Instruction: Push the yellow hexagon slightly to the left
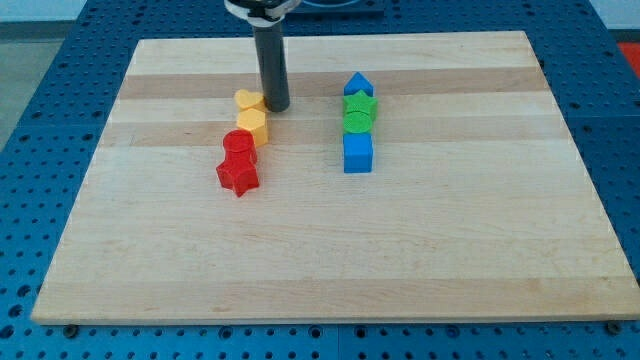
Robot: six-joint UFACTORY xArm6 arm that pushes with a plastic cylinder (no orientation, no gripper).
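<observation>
We take the yellow hexagon (252, 124) as our landmark: it sits in the left column of blocks on the board (400, 250), touching a second yellow block (248, 100) above it and the red cylinder (238, 146) below it. Our tip (276, 107) stands just up and right of the hexagon, beside the upper yellow block; we carry no gripper, so nothing is grasped. We judge the push hardly begun, the leftward nudge remaining. Below the hexagon lies a red star (238, 177). To its right stands a blue-green column (358, 125). The upper yellow block is a heart, and whether the tip touches is hard to tell.
</observation>
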